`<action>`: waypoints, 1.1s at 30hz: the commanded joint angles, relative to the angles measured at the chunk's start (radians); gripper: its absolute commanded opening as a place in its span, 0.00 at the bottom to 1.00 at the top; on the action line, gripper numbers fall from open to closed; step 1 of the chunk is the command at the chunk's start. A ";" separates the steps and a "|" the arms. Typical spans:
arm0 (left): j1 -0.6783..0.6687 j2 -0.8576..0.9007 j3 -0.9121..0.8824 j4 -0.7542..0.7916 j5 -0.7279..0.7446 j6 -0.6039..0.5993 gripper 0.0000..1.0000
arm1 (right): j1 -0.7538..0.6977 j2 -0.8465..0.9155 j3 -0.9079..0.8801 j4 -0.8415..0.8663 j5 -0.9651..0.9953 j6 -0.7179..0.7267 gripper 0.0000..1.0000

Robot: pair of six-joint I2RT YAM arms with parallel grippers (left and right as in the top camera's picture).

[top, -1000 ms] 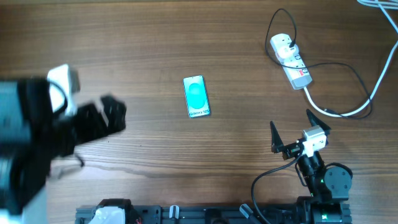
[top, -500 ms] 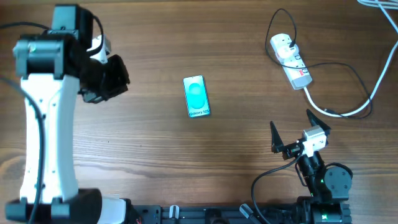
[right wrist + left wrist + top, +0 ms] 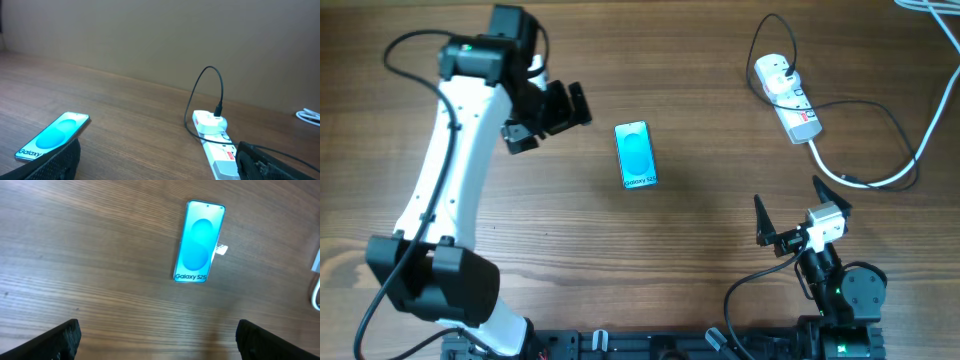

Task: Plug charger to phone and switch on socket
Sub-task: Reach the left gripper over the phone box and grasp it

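The phone (image 3: 637, 155) lies flat mid-table, cyan screen up. It also shows in the left wrist view (image 3: 198, 242) and the right wrist view (image 3: 52, 136). The socket, a white power strip (image 3: 790, 103), lies at the far right, also in the right wrist view (image 3: 222, 157). A white plug adapter (image 3: 772, 70) sits in it. The charger's thin black cable (image 3: 900, 125) loops from the adapter and over the table. My left gripper (image 3: 545, 115) is open and empty, left of the phone. My right gripper (image 3: 795, 205) is open and empty, near the front edge, short of the strip.
The strip's thick white cord (image 3: 905, 175) curves off to the right edge. A tiny white scrap (image 3: 221, 249) lies beside the phone. Bare wood lies between the phone and the strip.
My left arm has swung in from the left edge and now reaches out with its gripper close to the phone's left side. The right arm, phone and strip have not moved.
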 commanded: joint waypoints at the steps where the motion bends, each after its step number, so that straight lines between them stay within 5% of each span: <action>1: -0.087 0.045 -0.040 0.080 -0.072 -0.038 1.00 | -0.005 -0.004 -0.001 0.003 0.006 -0.006 1.00; 13: -0.318 0.267 -0.068 0.279 -0.225 -0.067 1.00 | -0.005 -0.004 -0.001 0.003 0.006 -0.005 1.00; 33: -0.336 0.415 -0.148 0.476 -0.254 -0.116 1.00 | -0.005 -0.004 -0.001 0.003 0.006 -0.006 1.00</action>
